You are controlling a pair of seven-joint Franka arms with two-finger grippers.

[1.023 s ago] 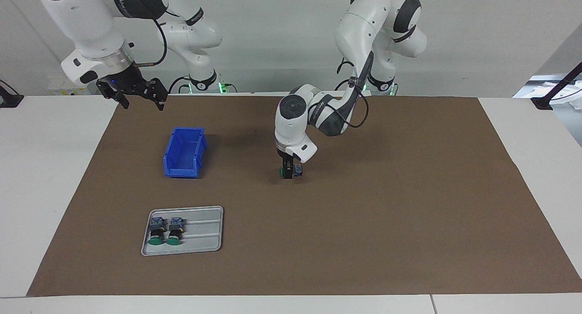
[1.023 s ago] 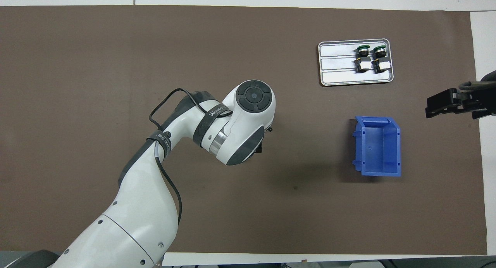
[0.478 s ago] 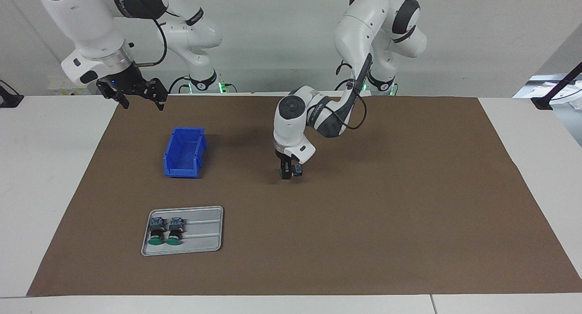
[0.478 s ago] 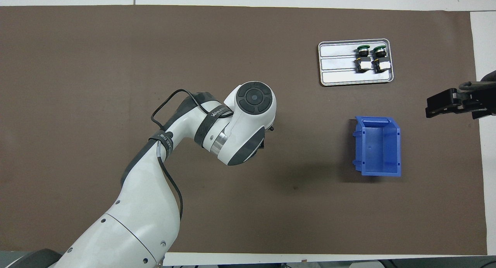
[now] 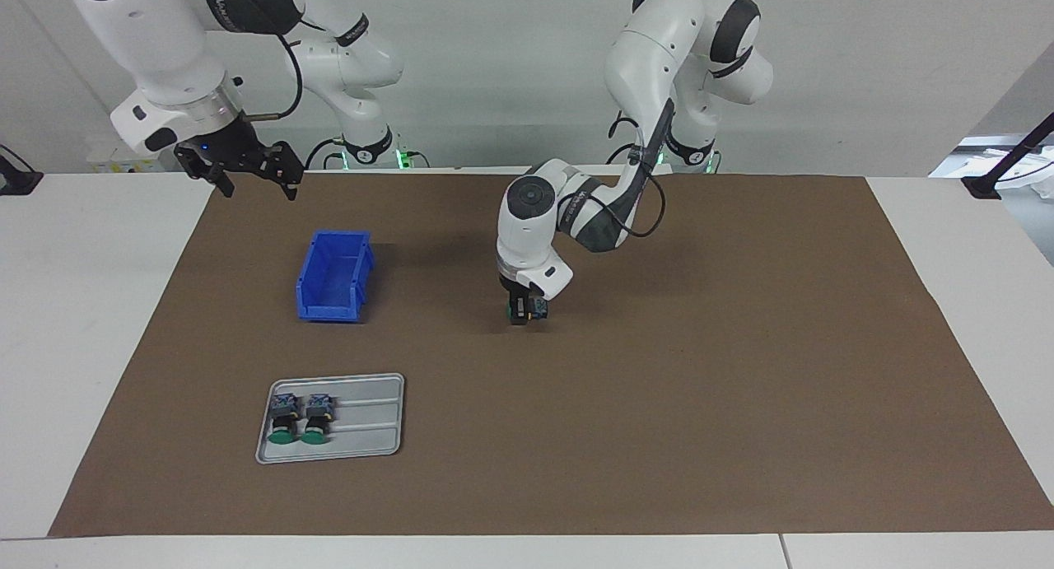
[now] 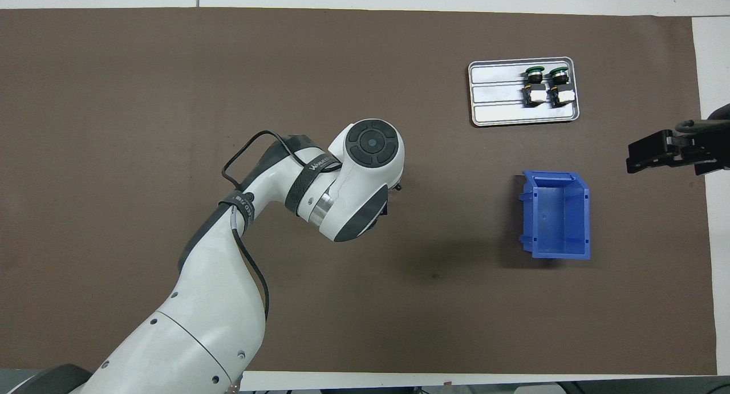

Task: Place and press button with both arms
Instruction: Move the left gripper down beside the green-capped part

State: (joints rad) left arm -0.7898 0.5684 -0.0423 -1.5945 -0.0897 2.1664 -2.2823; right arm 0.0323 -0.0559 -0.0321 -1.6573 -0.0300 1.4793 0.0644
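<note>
Left gripper (image 5: 519, 312) low at mid-mat, pointing straight down, fingers around the button (image 5: 533, 308) at the brown mat (image 5: 659, 404) surface; whether they clamp it or stand slightly apart cannot be told. Button lies on its side, long axis along the table's length: green cap toward the right arm's end, blue-grey block toward the left arm's end. Whether it rests on the mat or sits just off it is unclear. Blue bin (image 5: 334, 276), open top, sits toward the right arm's end, well apart from the button; nothing lies between them. Grey tray (image 5: 370, 425) lies farther from the robots than the bin, with two spare buttons (image 5: 300, 417) side by side at one end, caps pointing away from the robots. Right gripper (image 5: 251, 167) hangs high over the mat's edge by its own base, jaws spread wide, empty, waiting. Facing view shows button and left fingers; in the overhead view the left arm's wrist (image 6: 365, 183) covers both, only a dark sliver showing beside it. Overhead view shows the bin's bare floor.
</note>
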